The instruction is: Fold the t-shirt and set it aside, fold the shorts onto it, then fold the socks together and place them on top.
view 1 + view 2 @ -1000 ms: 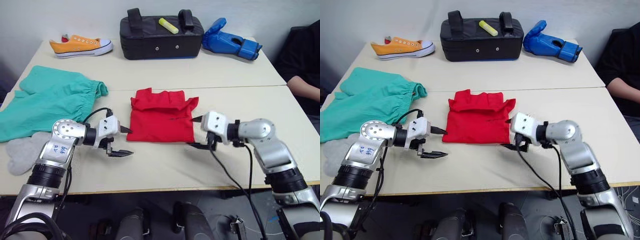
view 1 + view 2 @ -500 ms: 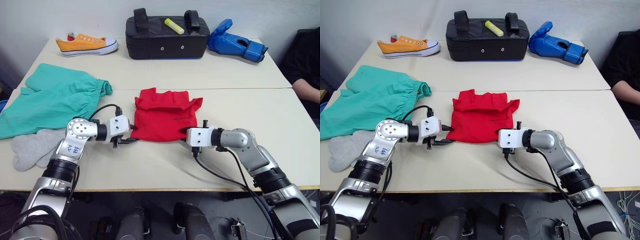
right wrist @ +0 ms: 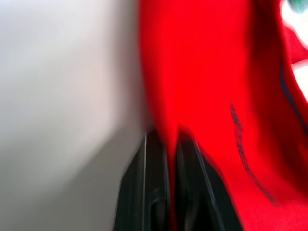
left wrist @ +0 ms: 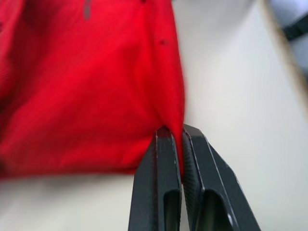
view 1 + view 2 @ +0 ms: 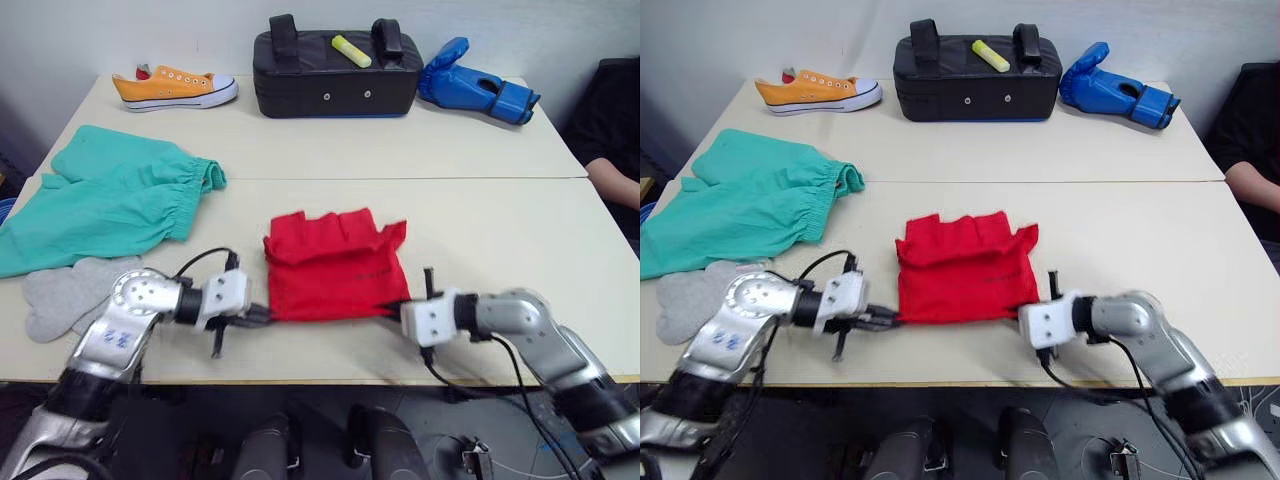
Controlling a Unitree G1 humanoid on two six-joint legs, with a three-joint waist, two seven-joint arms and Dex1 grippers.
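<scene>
Both pincers pinch the near corners of the t-shirt [image 5: 334,268], left pincer [image 4: 180,137] and right pincer [image 3: 171,137], mid-table and partly folded. Not yet set aside; the shorts [image 5: 110,200] and socks [image 5: 65,295] lie untouched at the table's [image 5: 480,215] left.

Bare tabletop [image 5: 480,215] right of t-shirt [image 5: 333,268]; shorts [image 5: 110,197] left.
</scene>
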